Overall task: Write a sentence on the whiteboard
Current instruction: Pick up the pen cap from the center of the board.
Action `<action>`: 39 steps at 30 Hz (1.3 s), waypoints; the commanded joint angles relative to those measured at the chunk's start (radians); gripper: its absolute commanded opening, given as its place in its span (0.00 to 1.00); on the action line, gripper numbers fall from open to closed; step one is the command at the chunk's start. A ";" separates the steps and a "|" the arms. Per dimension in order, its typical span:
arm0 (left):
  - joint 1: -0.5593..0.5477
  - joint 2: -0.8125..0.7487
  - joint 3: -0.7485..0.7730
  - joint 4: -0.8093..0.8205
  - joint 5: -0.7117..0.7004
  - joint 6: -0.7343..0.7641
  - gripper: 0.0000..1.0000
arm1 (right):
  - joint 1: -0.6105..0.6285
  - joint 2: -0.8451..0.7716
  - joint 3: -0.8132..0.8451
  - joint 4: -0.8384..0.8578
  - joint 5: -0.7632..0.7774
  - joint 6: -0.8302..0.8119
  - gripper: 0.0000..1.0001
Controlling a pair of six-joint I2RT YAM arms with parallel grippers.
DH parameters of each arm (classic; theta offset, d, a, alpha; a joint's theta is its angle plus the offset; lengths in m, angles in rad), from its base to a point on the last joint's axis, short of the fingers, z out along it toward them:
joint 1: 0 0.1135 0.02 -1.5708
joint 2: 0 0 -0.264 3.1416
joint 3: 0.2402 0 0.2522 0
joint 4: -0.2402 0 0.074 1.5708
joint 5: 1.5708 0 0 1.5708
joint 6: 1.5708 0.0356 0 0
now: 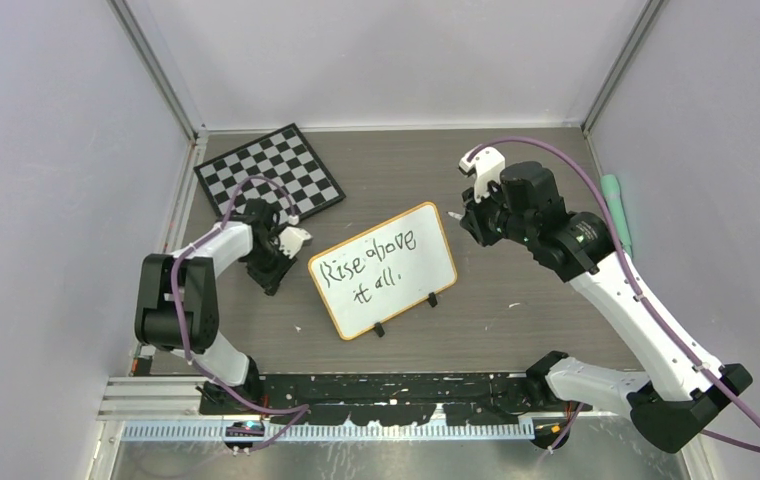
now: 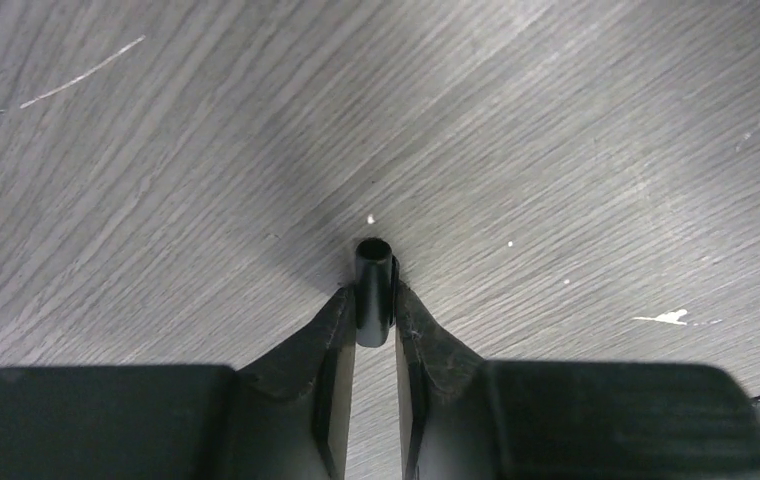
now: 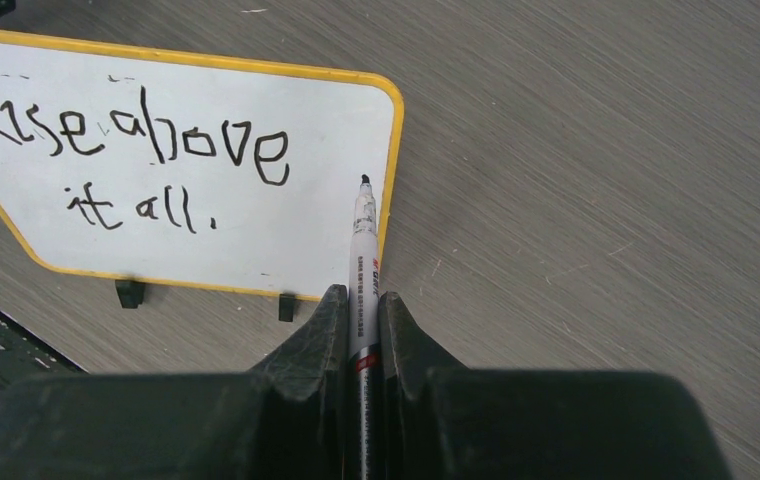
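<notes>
The whiteboard [image 1: 428, 262] lies tilted in the middle of the table, with an orange rim and two black feet clips on its near edge. The sentence [image 1: 366, 268] "Rise above it all." is written on it in black, in two lines. In the right wrist view the whiteboard [image 3: 286, 235] and the sentence [image 3: 126, 150] show clearly. My right gripper [image 3: 361, 300] is shut on a white marker [image 3: 363, 265], whose uncapped tip hangs over the board's right edge. Left of the board, my left gripper [image 2: 375, 300] is low over the table, closed on a small black cap [image 2: 374, 280].
A black-and-white chessboard [image 1: 269, 172] lies at the back left, just behind the left arm. A pale green pen-like object [image 1: 616, 205] lies along the right wall. A black rail [image 1: 396, 390] runs along the table's near edge.
</notes>
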 commanded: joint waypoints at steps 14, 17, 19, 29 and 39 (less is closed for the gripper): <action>0.132 0.096 0.039 0.111 0.170 0.174 0.41 | -0.005 0.000 0.078 -0.021 0.024 -0.013 0.00; 0.136 0.115 0.017 0.120 0.173 0.186 0.31 | -0.006 0.002 0.086 -0.025 0.024 -0.014 0.00; 0.141 0.119 0.017 0.120 0.174 0.184 0.20 | -0.006 0.003 0.092 -0.026 0.024 -0.014 0.00; 0.214 -0.061 0.303 -0.218 0.338 0.198 0.00 | -0.005 0.019 0.162 -0.042 -0.046 0.008 0.00; -0.005 -0.321 0.600 -0.401 0.422 0.177 0.00 | -0.005 0.072 0.306 -0.045 -0.228 0.149 0.00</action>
